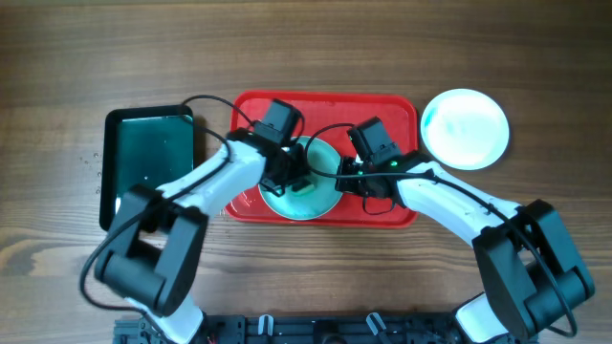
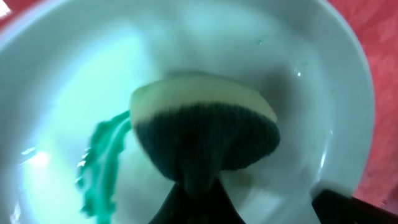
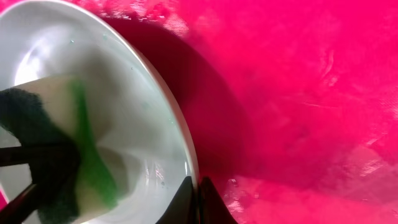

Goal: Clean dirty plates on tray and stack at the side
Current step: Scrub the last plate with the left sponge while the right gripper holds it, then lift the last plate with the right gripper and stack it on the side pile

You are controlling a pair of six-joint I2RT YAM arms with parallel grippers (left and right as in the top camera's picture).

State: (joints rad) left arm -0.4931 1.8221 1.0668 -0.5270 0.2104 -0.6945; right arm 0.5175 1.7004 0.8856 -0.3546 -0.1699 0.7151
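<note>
Pale-cyan plate [image 1: 287,205], likely slick and stiff: my right gripper [image 3: 199,200] pinches its three-o'clock rim, my left gripper [image 2: 193,199] clamps the sponge [image 2: 205,124].

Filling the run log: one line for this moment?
step: scrubbing | left hand: holds sponge on plate, green smear present | right hand: grips plate rim | plate: on tray | second plate: beside tray

Overhead looks straight down on the table [image 1: 306,48]; both wrist views (very close, seemingly angled downward) share the plate [image 2: 311,93].
</note>
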